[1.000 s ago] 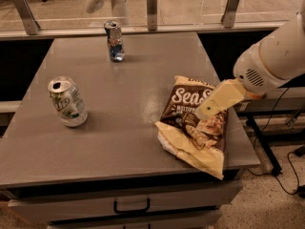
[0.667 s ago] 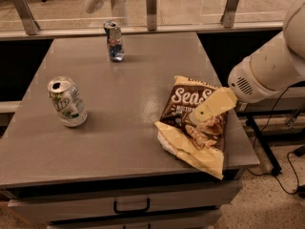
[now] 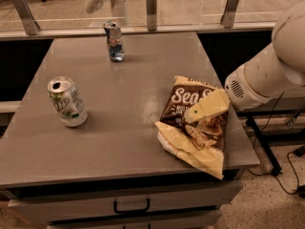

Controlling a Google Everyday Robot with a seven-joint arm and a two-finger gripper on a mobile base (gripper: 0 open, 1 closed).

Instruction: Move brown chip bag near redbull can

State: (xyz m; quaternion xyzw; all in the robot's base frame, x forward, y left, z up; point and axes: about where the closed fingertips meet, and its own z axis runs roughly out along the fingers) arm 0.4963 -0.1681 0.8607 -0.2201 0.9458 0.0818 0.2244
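The brown chip bag [image 3: 190, 128] lies flat at the table's front right, with white "Sea Salt" lettering, and its pale yellow lower end reaches the front edge. My gripper [image 3: 206, 109] is pale yellow. It comes in from the right on the white arm [image 3: 259, 80] and sits over the bag's upper middle, right at its surface. The redbull can [image 3: 114, 41], slim, blue and silver, stands upright at the back of the table, far from the bag.
A green-and-white 7UP can [image 3: 67, 102] stands slightly tilted at the left of the grey table [image 3: 128, 94]. A railing with metal posts [image 3: 151, 8] runs behind the table. Drawers [image 3: 131, 205] are below the front edge.
My gripper has moved down, closer onto the bag. The bag and both cans have not moved.
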